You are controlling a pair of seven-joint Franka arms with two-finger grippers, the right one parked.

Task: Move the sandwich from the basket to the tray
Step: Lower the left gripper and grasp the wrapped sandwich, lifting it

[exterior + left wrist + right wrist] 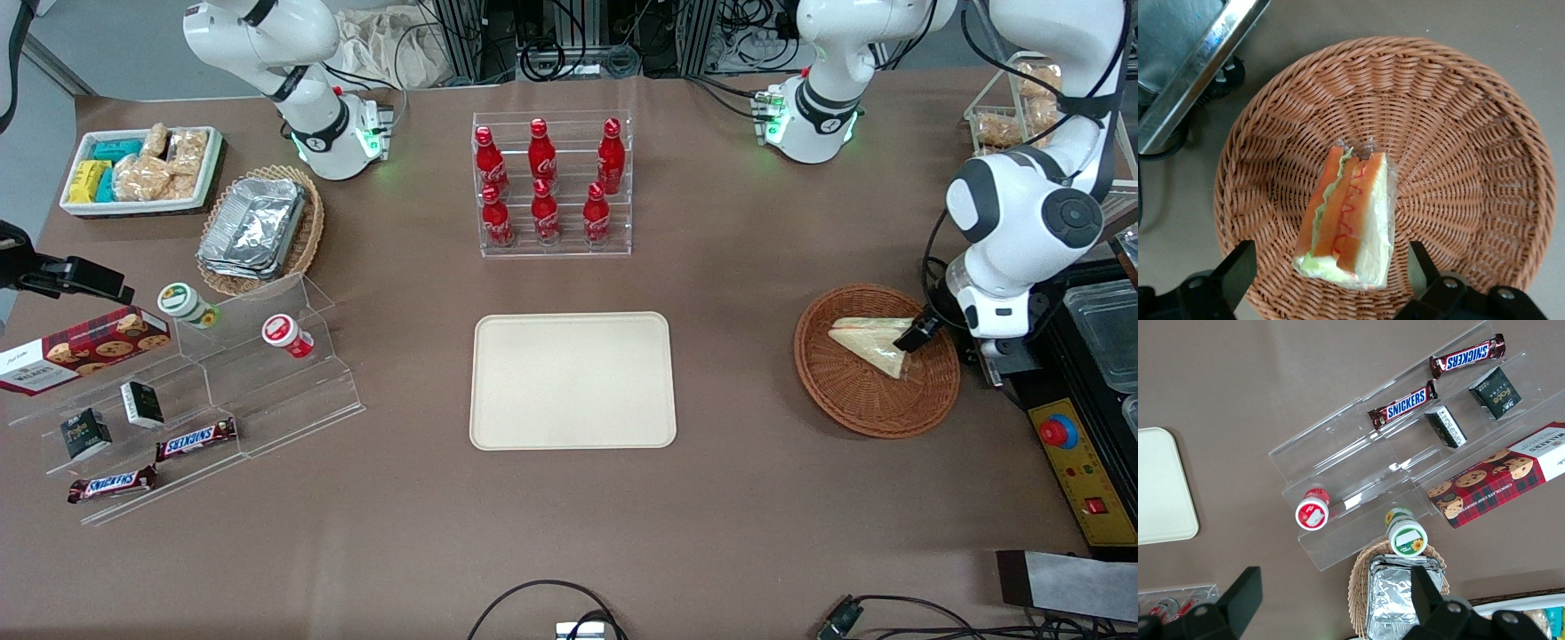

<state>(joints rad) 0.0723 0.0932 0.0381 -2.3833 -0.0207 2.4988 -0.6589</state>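
The sandwich [876, 342] [1348, 217], a wrapped white-bread wedge with orange and green filling, lies in the round reddish-brown wicker basket [853, 400] [1471, 133] toward the working arm's end of the table. My left gripper [916, 334] [1331, 267] hangs open just above the basket, one black finger [1238, 267] on each side of the sandwich's wide end, not touching it. The cream-beige tray [573, 380] [1161, 487] lies flat at the table's middle with nothing on it.
An acrylic rack of red cola bottles [547, 182] stands farther from the front camera than the tray. A black control box with a red button [1067, 436] sits close beside the basket. Acrylic steps with snacks [196, 391] and an oval basket of foil containers [258, 227] lie toward the parked arm's end.
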